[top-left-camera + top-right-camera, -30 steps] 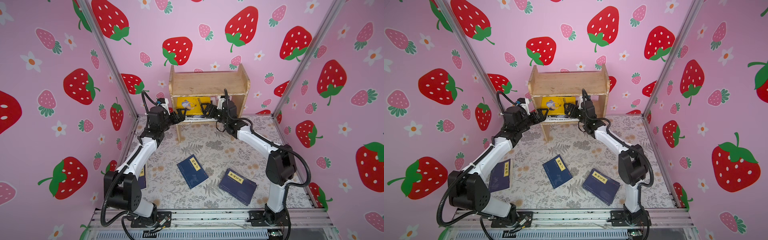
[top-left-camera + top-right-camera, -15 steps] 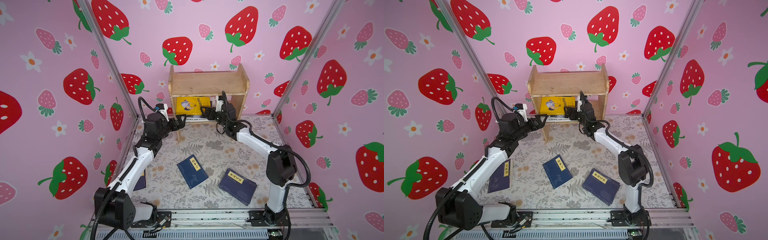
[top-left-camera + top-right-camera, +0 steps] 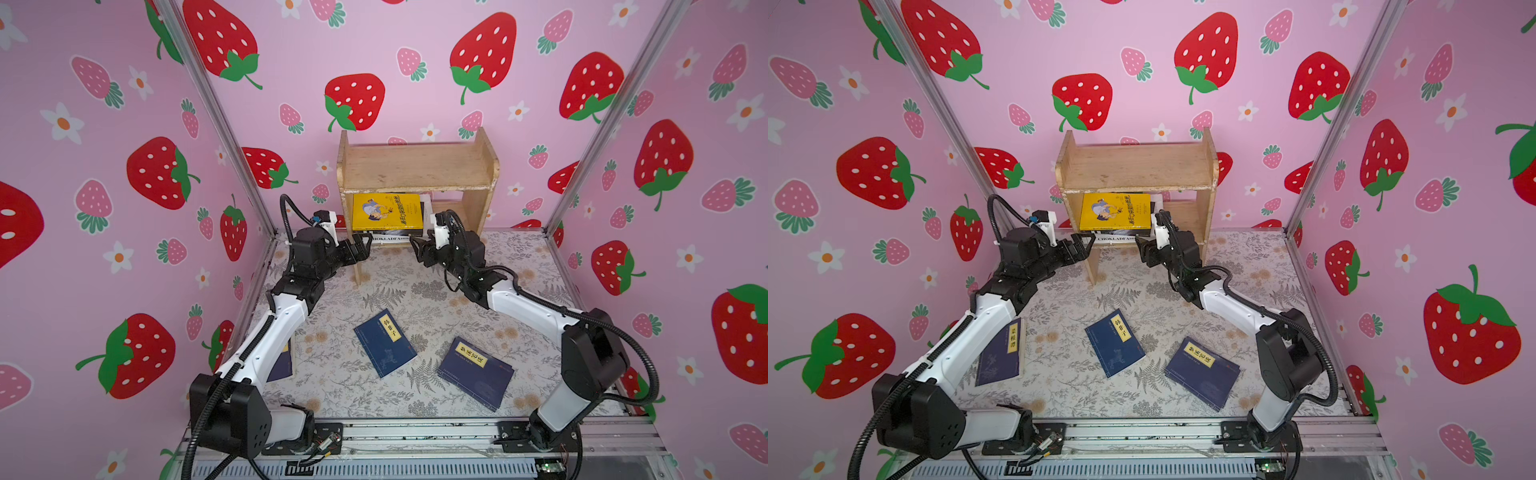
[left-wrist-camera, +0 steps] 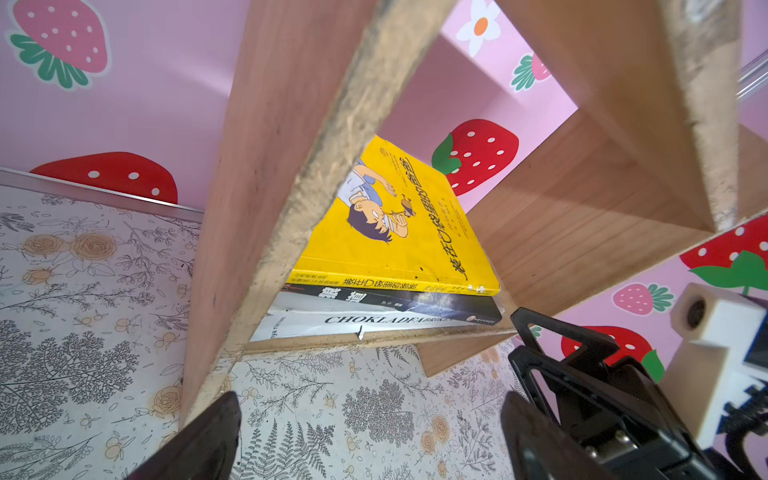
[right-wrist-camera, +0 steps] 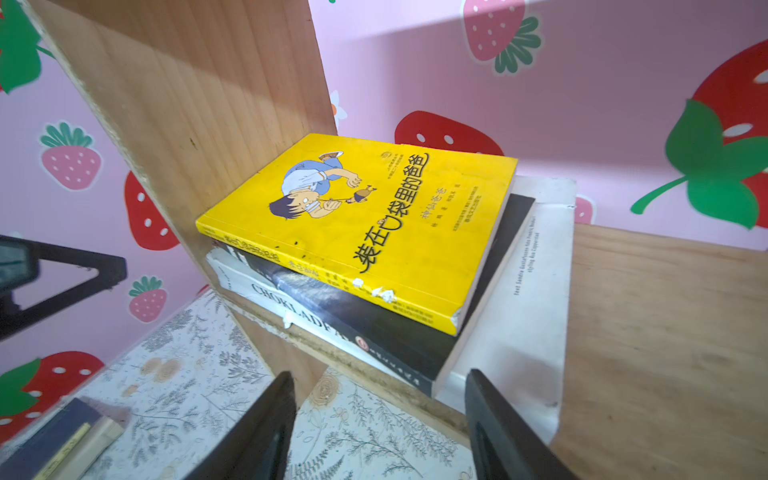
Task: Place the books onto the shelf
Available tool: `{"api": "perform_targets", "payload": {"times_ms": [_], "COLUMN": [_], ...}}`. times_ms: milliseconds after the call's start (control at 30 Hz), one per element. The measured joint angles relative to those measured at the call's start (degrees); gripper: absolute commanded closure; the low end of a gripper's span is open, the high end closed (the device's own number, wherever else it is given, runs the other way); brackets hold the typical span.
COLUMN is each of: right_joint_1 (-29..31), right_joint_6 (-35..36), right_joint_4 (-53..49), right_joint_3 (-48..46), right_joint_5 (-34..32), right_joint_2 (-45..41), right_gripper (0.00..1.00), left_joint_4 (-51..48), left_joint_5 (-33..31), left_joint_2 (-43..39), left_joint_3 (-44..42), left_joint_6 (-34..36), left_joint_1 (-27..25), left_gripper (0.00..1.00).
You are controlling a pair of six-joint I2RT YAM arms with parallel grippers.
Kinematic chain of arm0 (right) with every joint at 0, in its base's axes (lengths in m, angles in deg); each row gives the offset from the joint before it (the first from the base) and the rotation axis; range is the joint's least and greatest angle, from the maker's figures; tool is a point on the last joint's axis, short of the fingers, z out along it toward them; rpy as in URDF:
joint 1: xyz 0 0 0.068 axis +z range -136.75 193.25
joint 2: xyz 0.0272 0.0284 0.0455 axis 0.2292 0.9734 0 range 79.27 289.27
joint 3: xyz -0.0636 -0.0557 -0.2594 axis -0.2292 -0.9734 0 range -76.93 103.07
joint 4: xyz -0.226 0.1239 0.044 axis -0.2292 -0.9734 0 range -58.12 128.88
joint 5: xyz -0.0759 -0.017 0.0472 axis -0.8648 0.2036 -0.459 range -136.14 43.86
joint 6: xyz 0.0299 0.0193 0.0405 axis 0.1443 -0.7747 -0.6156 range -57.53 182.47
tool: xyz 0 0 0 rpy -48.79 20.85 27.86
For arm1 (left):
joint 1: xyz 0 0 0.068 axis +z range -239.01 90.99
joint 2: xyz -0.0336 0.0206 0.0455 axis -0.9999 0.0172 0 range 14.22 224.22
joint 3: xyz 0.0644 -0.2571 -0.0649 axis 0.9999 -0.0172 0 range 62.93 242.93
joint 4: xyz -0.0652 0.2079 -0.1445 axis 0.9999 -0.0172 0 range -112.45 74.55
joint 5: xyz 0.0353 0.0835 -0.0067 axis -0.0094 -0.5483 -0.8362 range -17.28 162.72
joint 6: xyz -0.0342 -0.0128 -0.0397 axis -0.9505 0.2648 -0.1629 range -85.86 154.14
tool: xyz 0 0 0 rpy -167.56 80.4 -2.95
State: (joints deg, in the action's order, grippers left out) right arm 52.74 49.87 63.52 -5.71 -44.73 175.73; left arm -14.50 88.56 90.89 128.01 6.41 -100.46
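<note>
Top views: shelf [image 3: 419,166] at the rear; yellow book [image 3: 386,212] tops a flat stack on its lower tier. Navy books [image 3: 1115,343] lie on the table [image 3: 1067,374].
Left wrist: left gripper [image 4: 370,403], fingers wide apart, empty, beside the shelf.
Right wrist: right gripper [image 5: 379,374], fingers apart, nothing between them, just before the white book [image 5: 519,311] at the bottom of the stack.

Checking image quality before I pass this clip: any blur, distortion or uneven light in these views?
Both top views: even light, sharp, though the wide lens splays the frame posts. Right wrist: a shadow edge crosses the wall and shelf panel; yellow book sharp, right fingers blurred. Left wrist: left fingers blurred, yellow book sharp.
</note>
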Motion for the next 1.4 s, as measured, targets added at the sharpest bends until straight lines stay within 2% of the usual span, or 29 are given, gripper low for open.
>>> {"api": "perform_targets", "payload": {"times_ms": [367,500,600,1100,1333,1367,1400], "right_joint_1": [0.0,0.0,0.0,0.0,-0.1,-0.1,-0.1], "right_joint_6": [5.7,6.9,7.5,8.2,8.2,8.2,8.1], "right_joint_4": [1.4,1.0,1.1,2.4,2.6,2.7,2.9], "right_joint_3": [0.8,0.8,1.3,4.1,4.7,4.6,4.6], "right_joint_5": [-1.9,-2.4,-2.8,-5.0,-5.7,-5.8,-6.0], "right_joint_2": [2.6,3.0,3.3,6.3,6.9,6.9,6.9], "right_gripper": [0.48,0.48,0.56,0.73,0.7,0.68,0.61], "left_joint_4": [-1.7,-2.1,-2.1,-2.5,-2.5,-2.5,-2.5], "left_joint_5": [-1.7,-2.4,-3.0,-4.9,-5.0,-5.1,-5.2], "left_joint_2": [0.0,0.0,0.0,0.0,0.0,0.0,0.0], "left_joint_3": [0.1,0.1,0.1,0.1,0.1,0.1,0.1], "left_joint_6": [0.5,0.5,0.5,0.5,0.5,0.5,0.5], "left_joint_1": [0.0,0.0,0.0,0.0,0.0,0.0,0.0], "left_gripper": [0.01,0.01,0.01,0.01,0.01,0.01,0.01]}}
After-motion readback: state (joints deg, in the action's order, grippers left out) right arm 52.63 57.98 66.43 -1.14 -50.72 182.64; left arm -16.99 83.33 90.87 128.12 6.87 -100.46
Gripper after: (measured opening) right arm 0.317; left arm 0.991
